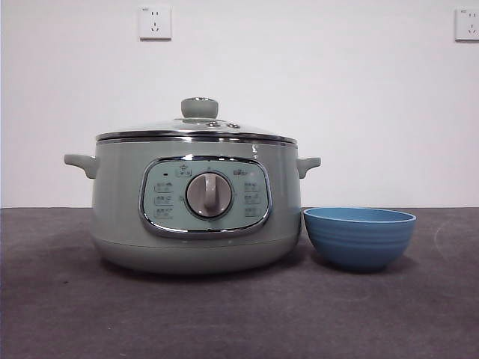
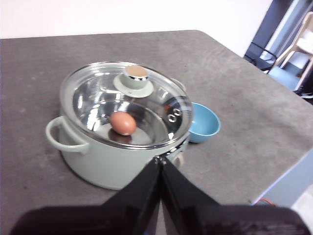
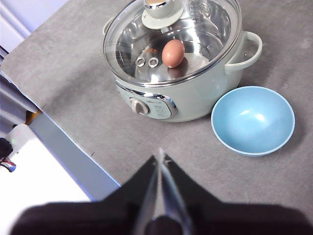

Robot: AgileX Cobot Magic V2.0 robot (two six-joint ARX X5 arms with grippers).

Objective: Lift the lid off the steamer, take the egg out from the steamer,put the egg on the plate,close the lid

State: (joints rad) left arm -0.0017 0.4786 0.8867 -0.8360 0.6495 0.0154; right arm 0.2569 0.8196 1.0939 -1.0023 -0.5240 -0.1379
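Observation:
The pale green steamer (image 1: 196, 209) stands on the dark table with its glass lid (image 1: 196, 127) seated on the rim. Through the glass, the reddish-brown egg (image 2: 122, 123) (image 3: 173, 53) rests on the shiny inner floor. The blue plate (image 1: 359, 236) (image 3: 253, 120), a small ribbed bowl, sits empty just right of the steamer. My left gripper (image 2: 160, 160) hovers shut above the table beside the steamer (image 2: 107, 156), holding nothing. My right gripper (image 3: 161, 152) is also shut and empty, high above the table in front of the steamer's dial (image 3: 141, 106). Neither arm shows in the front view.
The grey table ends at an edge (image 3: 73, 152) near the right gripper, with floor and a white surface beyond. In the left wrist view the table corner (image 2: 274, 186) drops off past the plate (image 2: 203, 123). Two wall sockets (image 1: 155, 22) hang behind.

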